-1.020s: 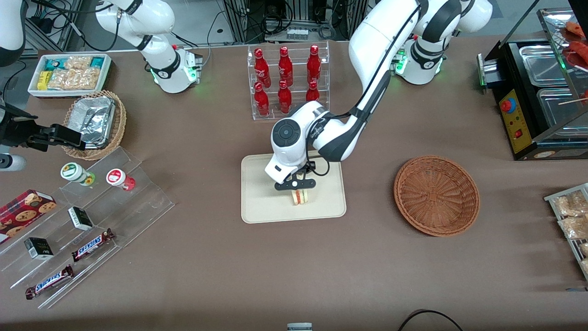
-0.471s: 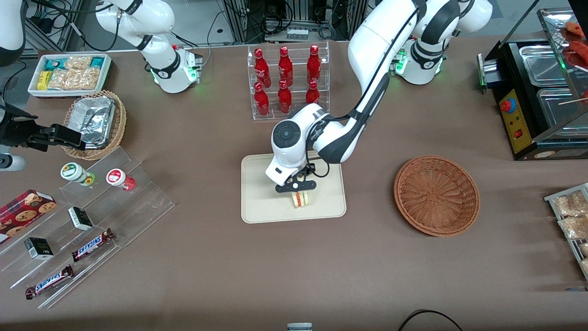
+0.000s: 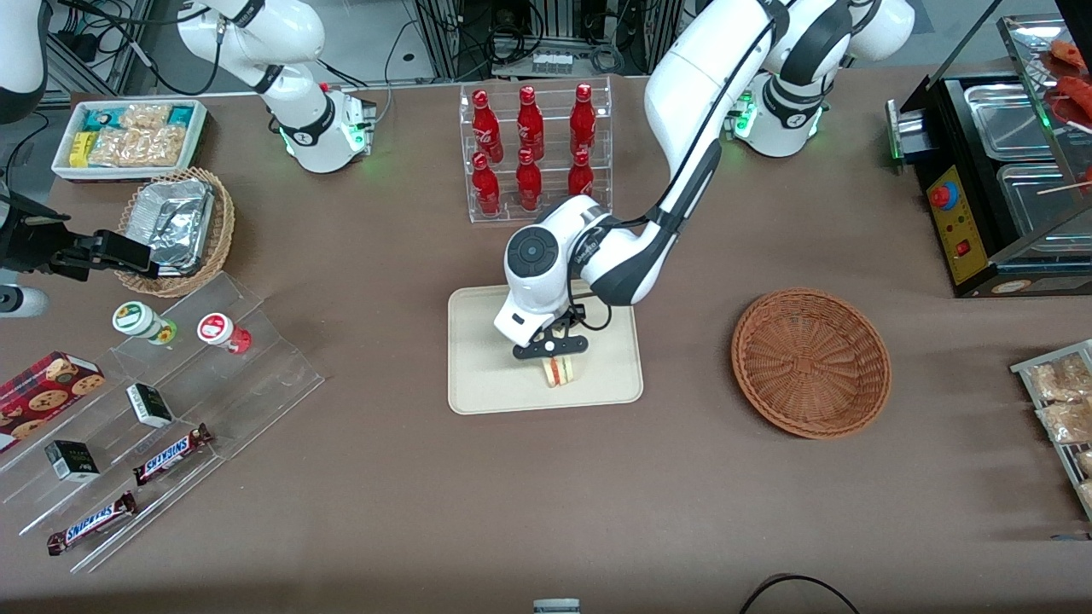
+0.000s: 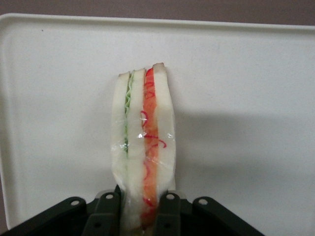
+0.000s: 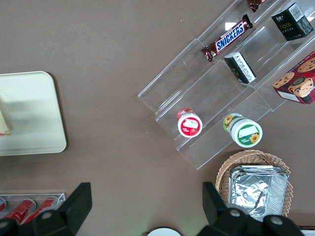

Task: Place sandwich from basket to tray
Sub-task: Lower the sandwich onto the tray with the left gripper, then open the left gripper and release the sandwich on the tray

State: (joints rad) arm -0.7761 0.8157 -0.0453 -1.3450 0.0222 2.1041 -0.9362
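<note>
Sandwich (image 4: 144, 147) stands on edge on the tray (image 3: 486, 375), one end gripped between the narrow-set jaws of the gripper (image 3: 552, 349). One triangular wedge: pale bread, green and red-orange layers, glossy film wrap. One smooth cream tray with rounded corners. One round reddish-brown woven basket (image 3: 810, 362) lies well apart toward the working arm's end of the brown surface (image 3: 546, 495). Six red bottles (image 3: 531, 145) in a clear rack.

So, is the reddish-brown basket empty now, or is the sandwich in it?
Empty: basket shows only bare weave. The sandwich stands on the tray, gripper shut on it.
</note>
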